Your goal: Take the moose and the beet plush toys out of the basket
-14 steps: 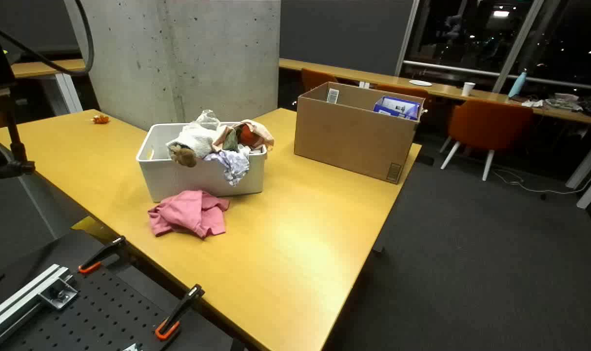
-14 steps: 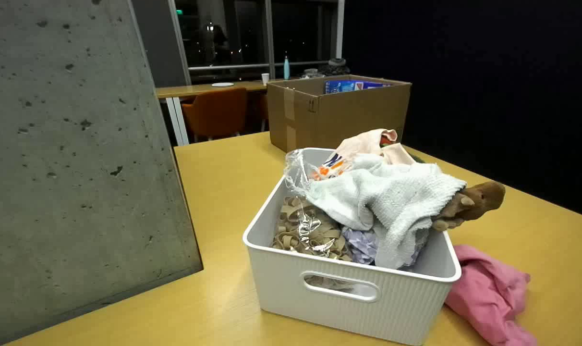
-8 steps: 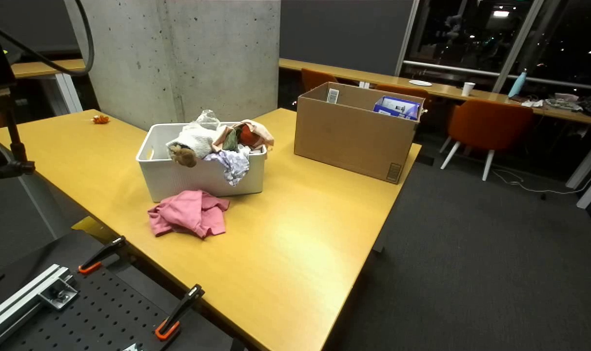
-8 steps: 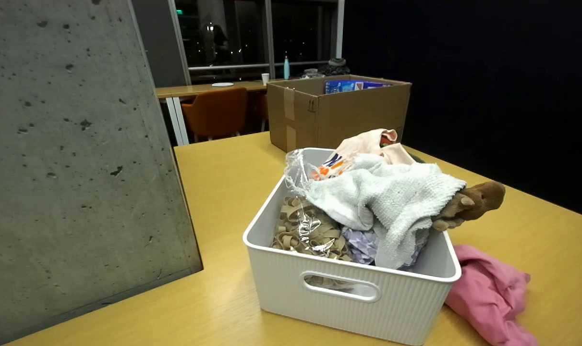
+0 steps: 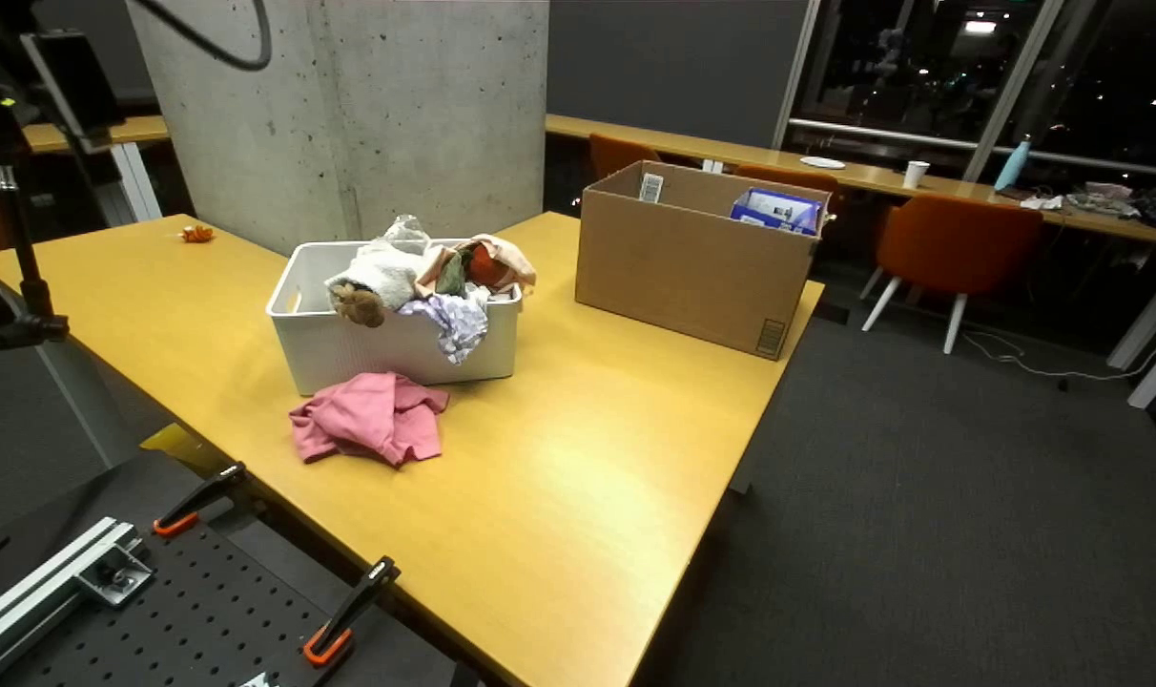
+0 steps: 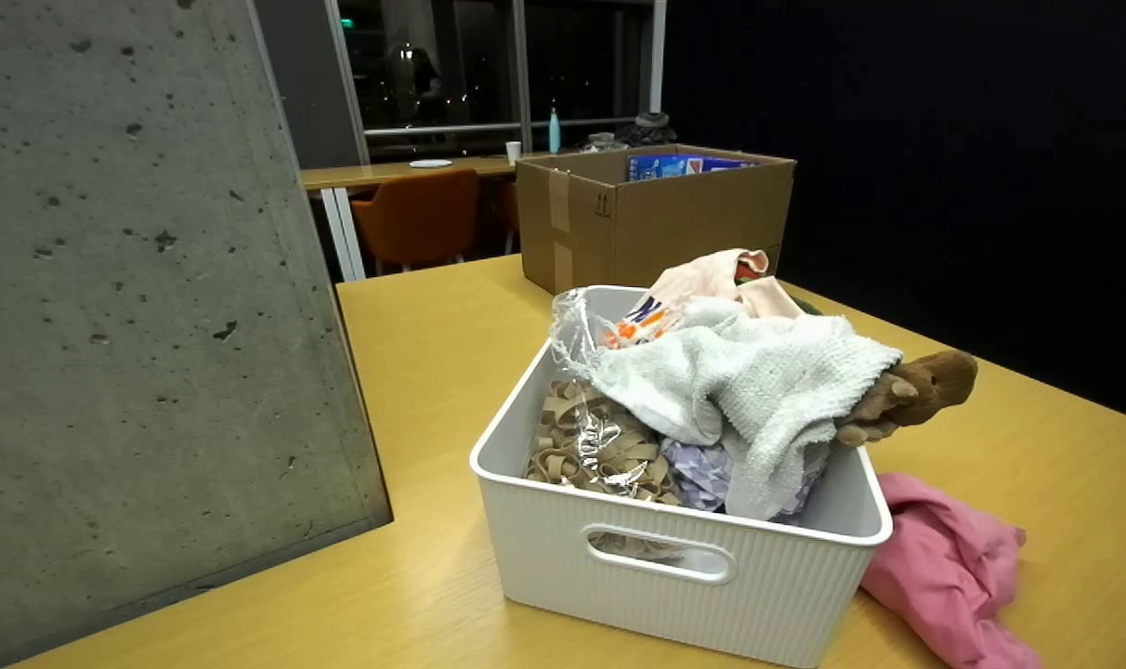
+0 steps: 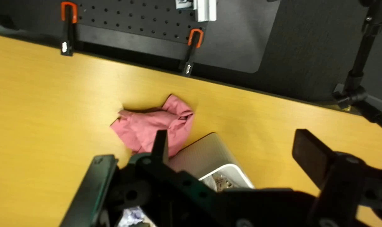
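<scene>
Hanging spread wide with nothing held, the black two-fingered gripper (image 7: 235, 148) should be closed on the brown plush moose (image 6: 931, 388) alone, clear of the white towelling cloth (image 6: 769, 372).

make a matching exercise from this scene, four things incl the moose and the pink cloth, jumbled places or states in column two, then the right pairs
Column one
1. brown plush moose
2. crumpled pink cloth
3. large brown cardboard box
4. black two-fingered hand

Column two
A. lies on the yellow wooden table, outside the basket
B. open, holding nothing
C. head sticks out over the rim of the white plastic basket
D. has a smaller blue printed box inside

Right pairs
1-C
2-A
3-D
4-B
</scene>
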{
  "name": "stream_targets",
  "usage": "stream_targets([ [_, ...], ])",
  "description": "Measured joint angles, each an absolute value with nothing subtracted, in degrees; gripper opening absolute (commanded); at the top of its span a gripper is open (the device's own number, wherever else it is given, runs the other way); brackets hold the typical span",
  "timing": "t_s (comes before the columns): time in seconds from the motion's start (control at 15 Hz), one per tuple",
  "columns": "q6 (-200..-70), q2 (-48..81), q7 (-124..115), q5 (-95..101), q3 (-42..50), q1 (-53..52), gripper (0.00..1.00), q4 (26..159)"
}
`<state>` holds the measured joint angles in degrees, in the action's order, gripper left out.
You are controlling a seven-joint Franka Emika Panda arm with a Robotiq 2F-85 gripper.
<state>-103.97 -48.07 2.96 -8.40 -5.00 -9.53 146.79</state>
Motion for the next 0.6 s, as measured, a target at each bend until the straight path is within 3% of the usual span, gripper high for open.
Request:
stream_targets([
  [0.27,-113.6,-43.1,9.5,-3.4,-0.6,-5.8,1.00,143.7],
  [0.6,-128.3,-25.9,13.4,-3.0,1.6,-5.2,1.00,137.2],
])
